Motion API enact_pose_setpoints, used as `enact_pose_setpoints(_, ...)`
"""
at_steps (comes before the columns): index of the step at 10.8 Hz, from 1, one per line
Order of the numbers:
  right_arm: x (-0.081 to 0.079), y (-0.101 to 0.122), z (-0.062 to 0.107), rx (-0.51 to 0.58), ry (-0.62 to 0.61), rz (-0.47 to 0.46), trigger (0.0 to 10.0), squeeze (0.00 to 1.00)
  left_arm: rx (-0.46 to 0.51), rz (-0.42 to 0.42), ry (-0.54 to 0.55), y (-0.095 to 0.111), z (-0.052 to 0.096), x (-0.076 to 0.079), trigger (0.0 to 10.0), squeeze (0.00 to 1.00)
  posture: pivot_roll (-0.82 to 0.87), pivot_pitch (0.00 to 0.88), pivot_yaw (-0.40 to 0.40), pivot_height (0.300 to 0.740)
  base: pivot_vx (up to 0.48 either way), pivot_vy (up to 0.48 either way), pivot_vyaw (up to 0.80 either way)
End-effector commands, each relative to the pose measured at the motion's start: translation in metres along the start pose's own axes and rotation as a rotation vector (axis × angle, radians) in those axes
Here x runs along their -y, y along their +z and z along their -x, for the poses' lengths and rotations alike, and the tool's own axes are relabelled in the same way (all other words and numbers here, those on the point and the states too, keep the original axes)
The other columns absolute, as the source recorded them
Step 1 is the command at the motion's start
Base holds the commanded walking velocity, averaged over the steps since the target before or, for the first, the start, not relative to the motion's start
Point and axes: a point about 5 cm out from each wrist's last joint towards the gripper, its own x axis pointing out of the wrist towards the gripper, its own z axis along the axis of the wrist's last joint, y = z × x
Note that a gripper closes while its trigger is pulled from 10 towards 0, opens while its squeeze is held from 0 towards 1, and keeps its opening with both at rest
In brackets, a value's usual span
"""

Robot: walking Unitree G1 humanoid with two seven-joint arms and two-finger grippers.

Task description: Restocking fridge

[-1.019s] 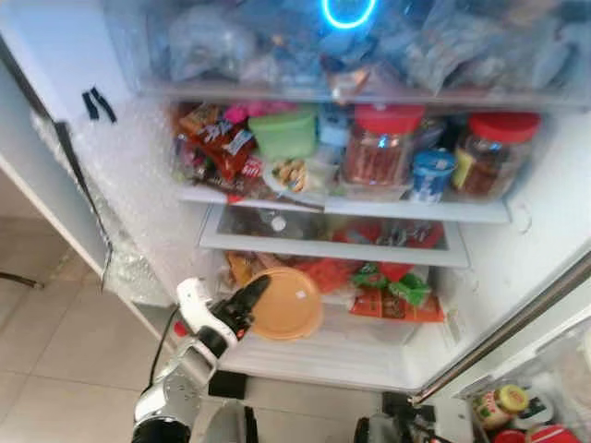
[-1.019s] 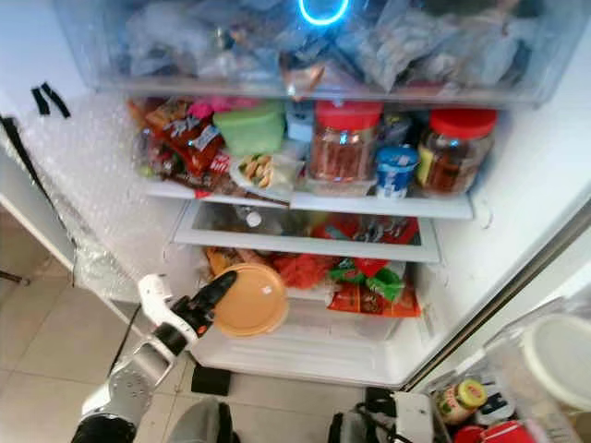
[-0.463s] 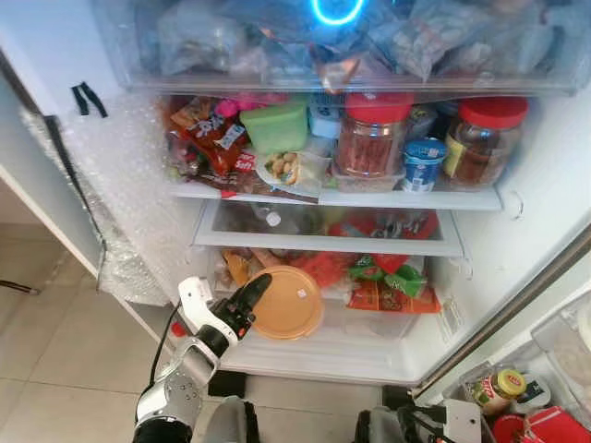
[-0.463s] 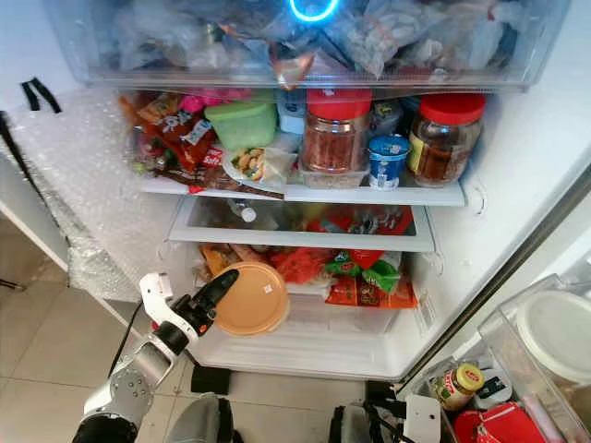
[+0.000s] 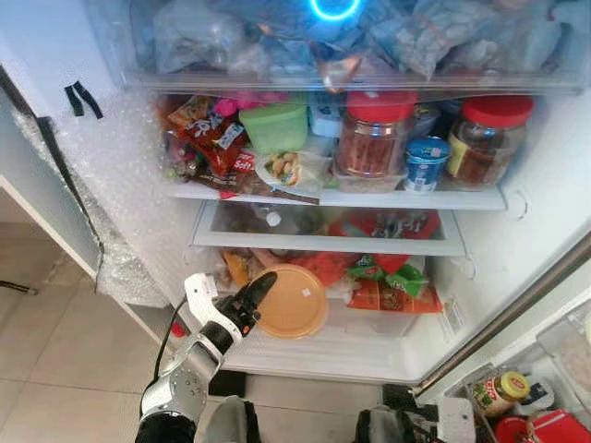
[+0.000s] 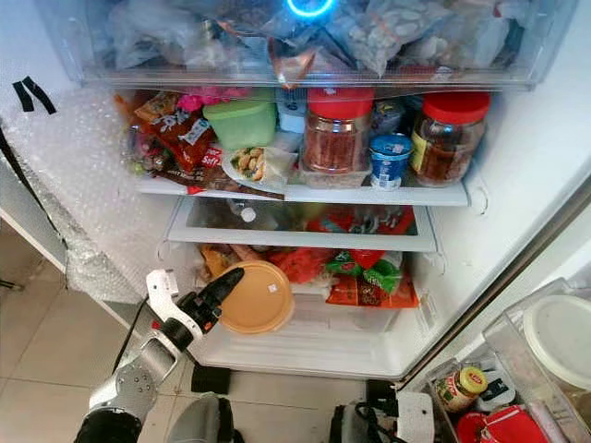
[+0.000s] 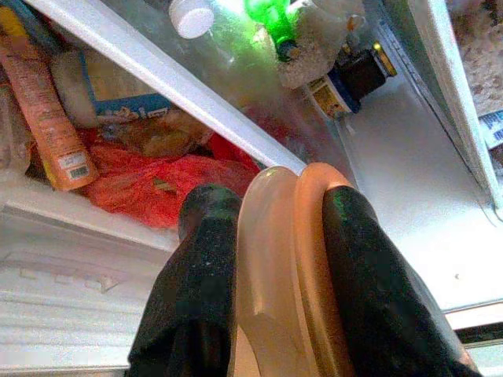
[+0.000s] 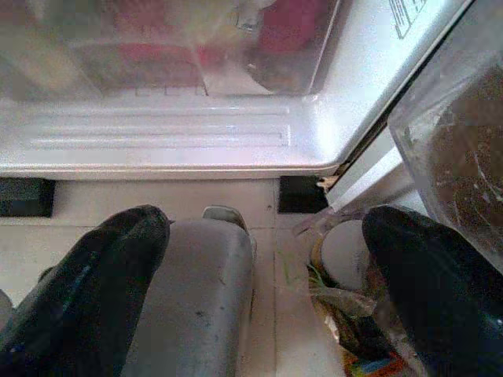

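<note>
My left gripper (image 5: 255, 288) is shut on the rim of a round orange lidded container (image 5: 291, 302), holding it on edge in front of the fridge's bottom drawer (image 5: 388, 325). In the left wrist view both black fingers (image 7: 206, 259) clamp the container (image 7: 287, 259) between them. Red and green snack packets (image 5: 383, 281) lie in the drawer behind it. My right gripper (image 8: 263, 275) hangs low by the fridge base with its fingers wide apart and nothing between them.
The shelf above (image 5: 369, 198) carries red-lidded jars (image 5: 374, 138), a green tub (image 5: 274, 127), a blue cup (image 5: 424, 164) and packets. A clear drawer (image 5: 323, 229) sits under it. The open door's bins (image 6: 517, 369) stand at lower right. Bubble wrap (image 5: 120, 212) lines the left wall.
My left gripper and the orange container have shifted slightly right. The camera has drifted a little.
</note>
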Motion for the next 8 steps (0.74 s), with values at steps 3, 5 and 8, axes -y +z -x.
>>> enact_pose_setpoints(3,-0.004,-0.013,0.006,-0.021,0.011,-0.019,10.0,0.0,0.01,-0.012,0.001,0.002,0.001,-0.002,10.0,0.0,0.0,0.097,0.055,0.639,0.0,0.0,0.0)
enact_pose_setpoints(5,-0.005,-0.01,0.006,0.01,0.003,-0.01,10.0,0.0,0.013,-0.009,0.004,0.002,0.002,-0.002,10.0,0.0,-0.01,0.103,0.06,0.639,0.0,0.0,0.0)
enact_pose_setpoints(8,0.008,0.041,-0.006,0.246,-0.007,-0.042,10.0,0.0,-0.004,-0.015,-0.004,0.0,0.0,-0.001,10.0,0.0,-0.01,0.109,0.068,0.639,0.0,0.0,0.0)
